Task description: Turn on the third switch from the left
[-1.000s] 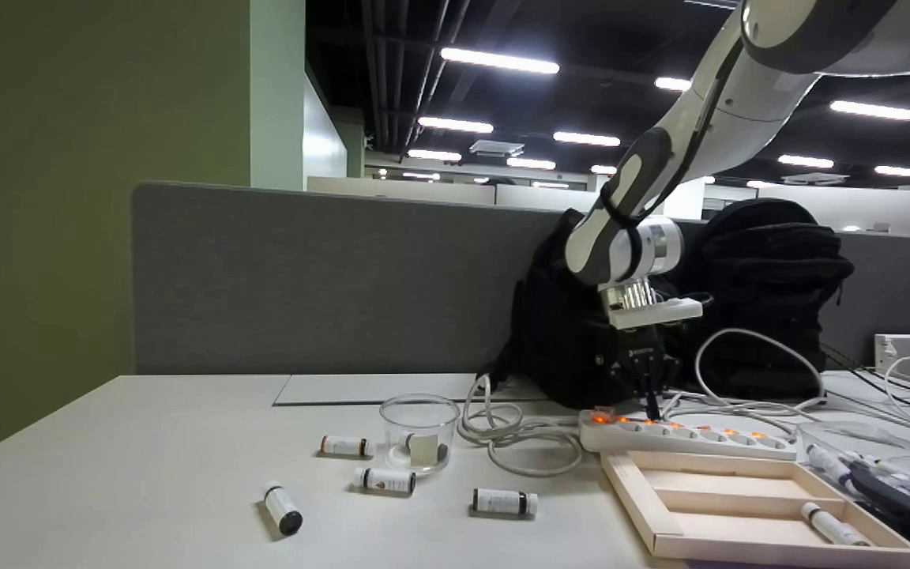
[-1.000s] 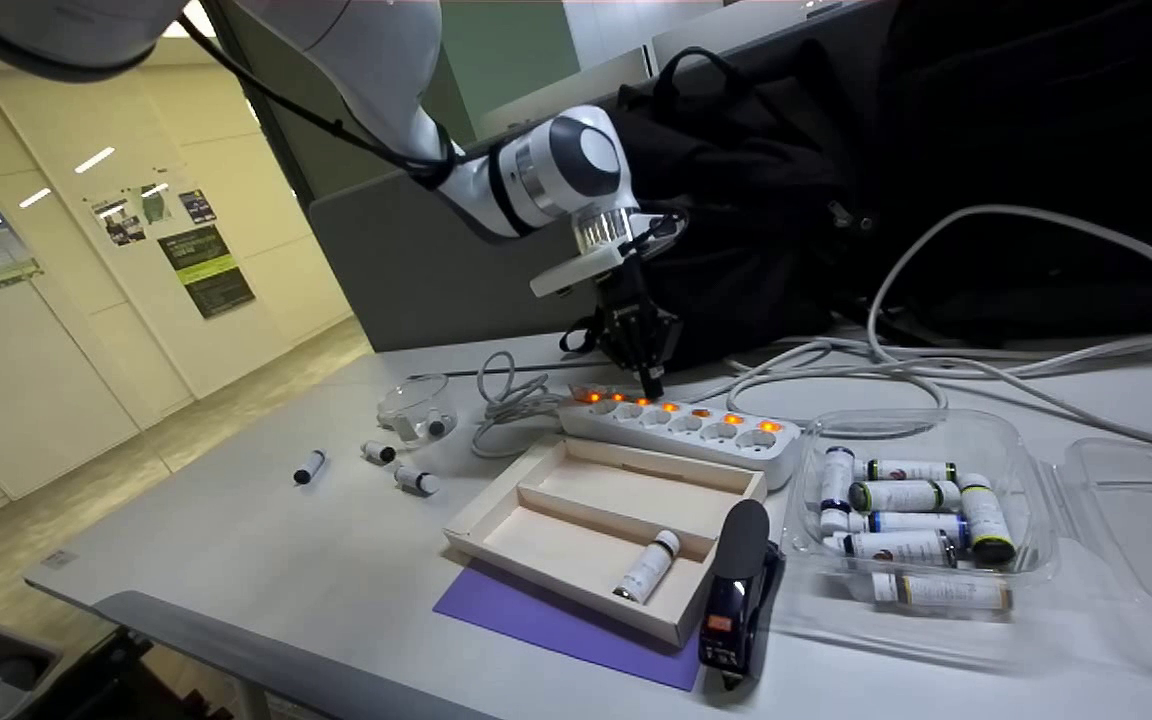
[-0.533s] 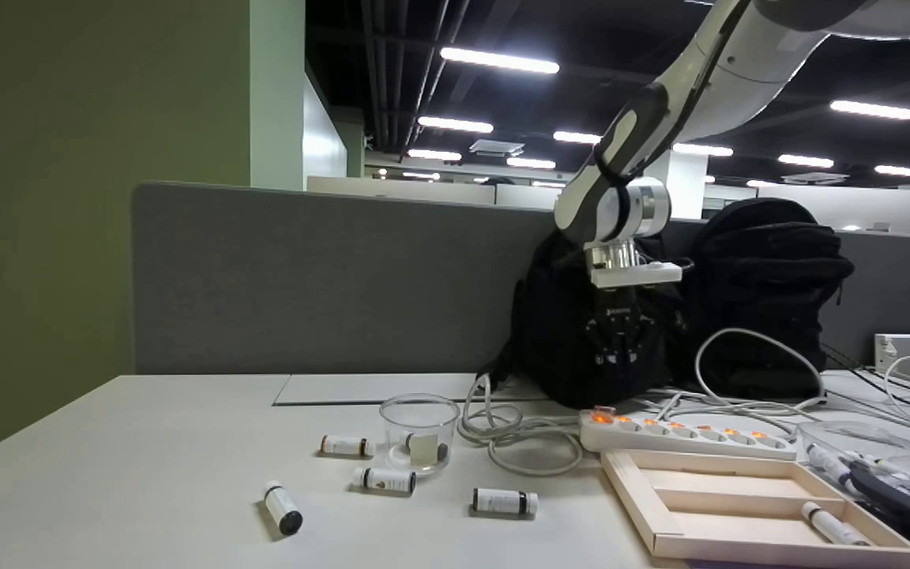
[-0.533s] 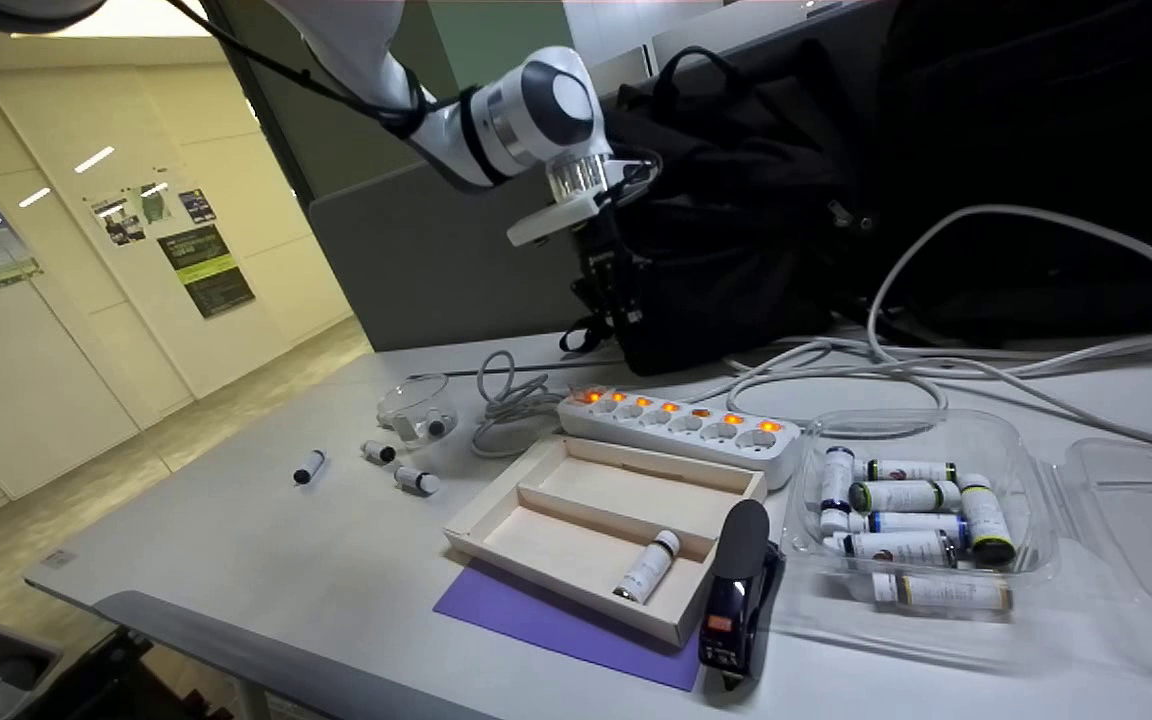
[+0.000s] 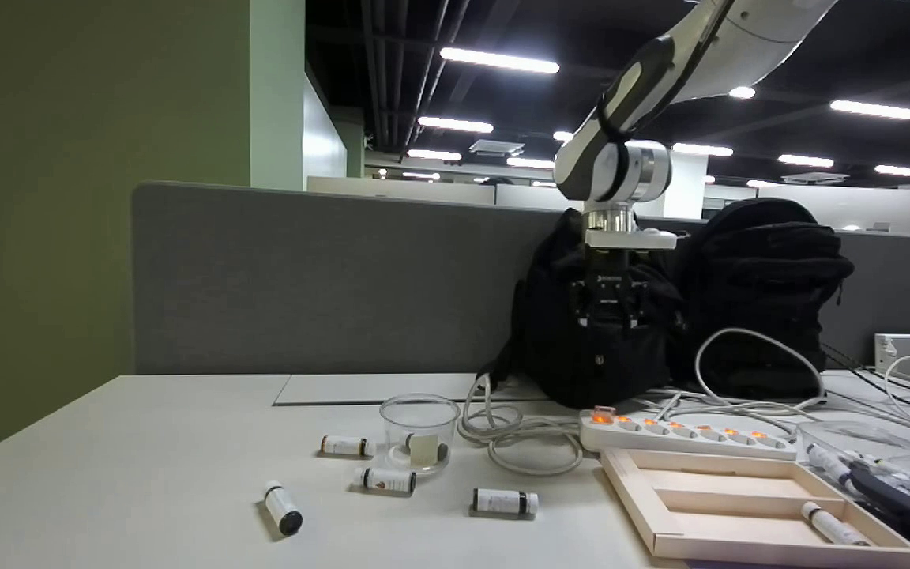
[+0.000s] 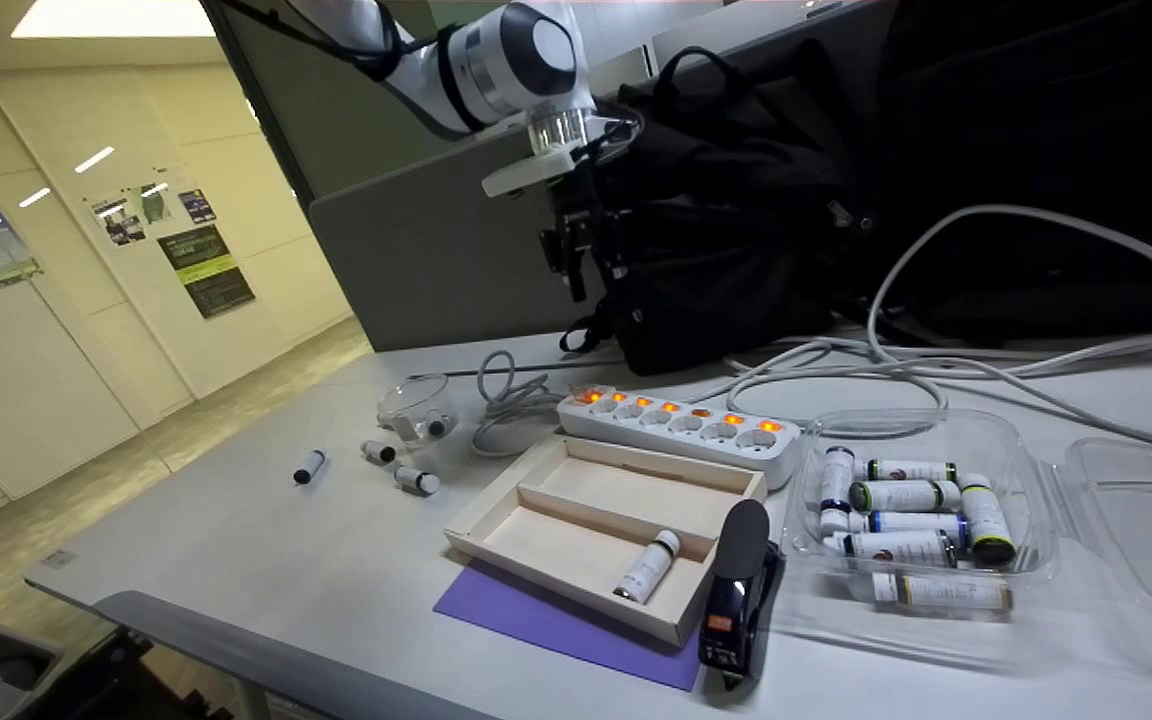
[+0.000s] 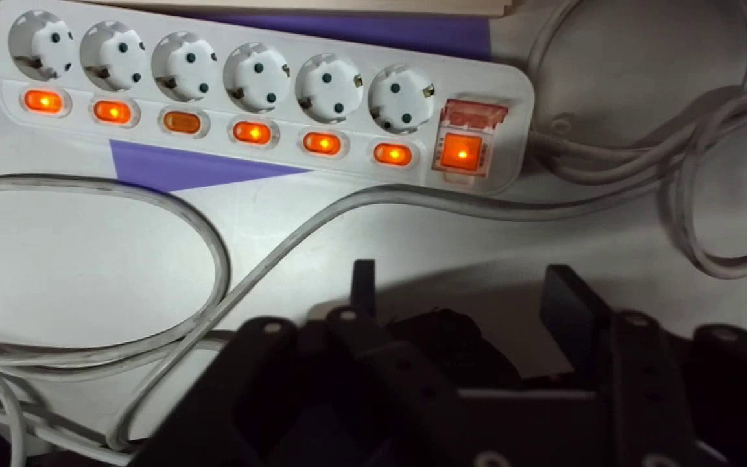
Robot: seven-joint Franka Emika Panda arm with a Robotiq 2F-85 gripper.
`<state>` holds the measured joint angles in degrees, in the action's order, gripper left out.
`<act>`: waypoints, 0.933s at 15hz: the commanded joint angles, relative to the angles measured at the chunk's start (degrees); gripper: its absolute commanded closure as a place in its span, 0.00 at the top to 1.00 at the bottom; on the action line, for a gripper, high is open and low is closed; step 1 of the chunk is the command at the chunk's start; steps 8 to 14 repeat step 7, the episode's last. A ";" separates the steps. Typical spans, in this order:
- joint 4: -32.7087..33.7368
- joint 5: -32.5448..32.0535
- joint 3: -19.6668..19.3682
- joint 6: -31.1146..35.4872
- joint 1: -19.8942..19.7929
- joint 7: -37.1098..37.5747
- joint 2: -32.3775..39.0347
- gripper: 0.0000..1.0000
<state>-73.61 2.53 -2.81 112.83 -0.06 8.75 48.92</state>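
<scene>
A white power strip (image 6: pixel 681 430) with several rocker switches lies on the table. Counted from the left in an exterior view, starting with the big switch under the red cover (image 7: pixel 474 113), the third switch (image 6: pixel 643 402) glows orange. The wrist view shows the strip the other way round, with this lit third switch (image 7: pixel 321 143) third from the right. Only one rocker switch (image 7: pixel 182 122), nearer the far end, looks dim. My gripper (image 5: pixel 608 322) hangs well above the table in front of a black backpack. In the wrist view its fingers (image 7: pixel 571 318) stand apart around nothing.
A wooden tray (image 6: pixel 591 515) sits right beside the strip. White cables (image 6: pixel 936 365) loop behind it. A clear box of vials (image 6: pixel 921 505), a black stapler (image 6: pixel 736 590) and a clear cup (image 5: pixel 421 431) are also on the table. Black backpacks (image 5: pixel 763 292) lean against the partition.
My gripper has risen from the strip, where its tips were at the third switch, and shifted slightly left in both exterior views. Its fingers have spread apart. The lights look the same.
</scene>
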 commanded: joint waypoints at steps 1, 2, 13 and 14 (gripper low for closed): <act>-1.53 2.06 1.33 -2.12 -1.29 -0.75 -3.06 0.99; -1.82 1.65 0.70 -2.01 -0.82 0.15 -3.47 1.00; -0.79 1.10 0.50 -2.24 -0.91 -0.40 -2.46 1.00; -0.79 1.10 0.50 -2.24 -0.91 -0.40 -2.46 1.00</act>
